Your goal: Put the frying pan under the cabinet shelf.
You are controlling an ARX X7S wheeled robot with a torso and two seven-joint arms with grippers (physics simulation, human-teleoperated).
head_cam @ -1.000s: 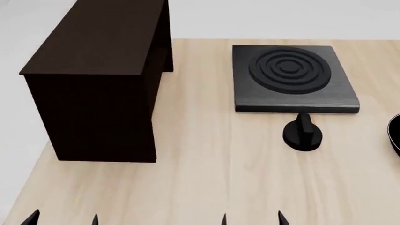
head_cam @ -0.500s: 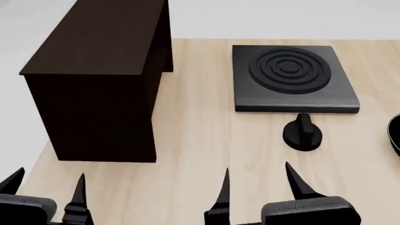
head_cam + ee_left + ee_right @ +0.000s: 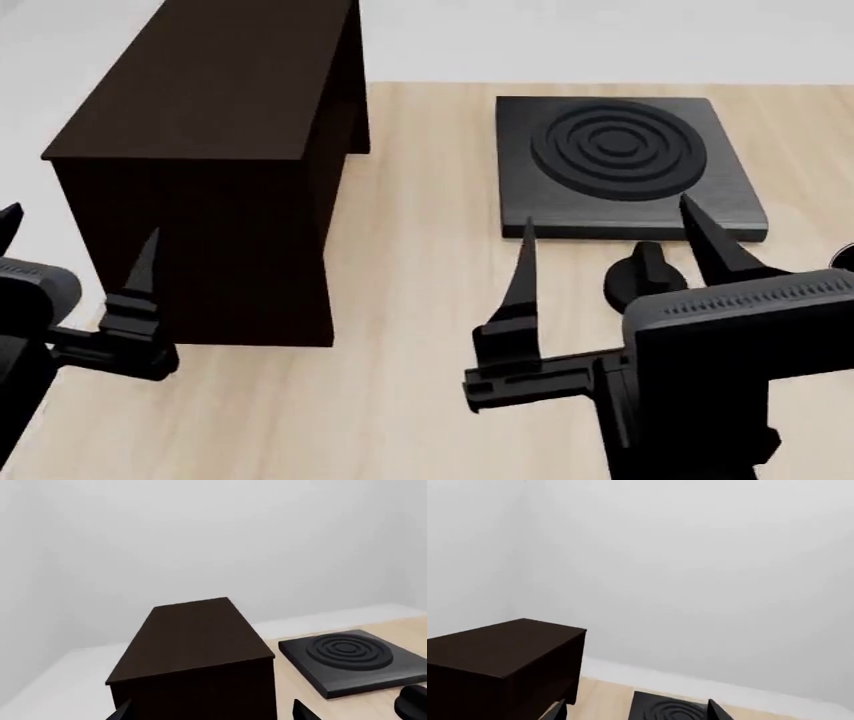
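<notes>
The dark brown cabinet shelf point(image 3: 200, 90) stands at the table's left back; it also shows in the left wrist view point(image 3: 193, 635) and the right wrist view point(image 3: 494, 650). Of the frying pan only a dark sliver point(image 3: 843, 256) shows at the head view's right edge, behind my right gripper's body. My left gripper point(image 3: 76, 235) is open and empty in front of the cabinet's near face; its tips show in the left wrist view point(image 3: 212, 711). My right gripper point(image 3: 607, 215) is open and empty, raised over the table's middle, its tips showing in the right wrist view point(image 3: 638, 707).
A square black burner plate point(image 3: 621, 160) with concentric rings lies at the back right, also in the left wrist view point(image 3: 353, 655). A black knob point(image 3: 647, 280) sits in front of it. The light wood table point(image 3: 400, 400) ends just left of the cabinet.
Both grippers have risen from the bottom edge of the head view into full sight, still open. The right gripper now covers most of the pan's edge.
</notes>
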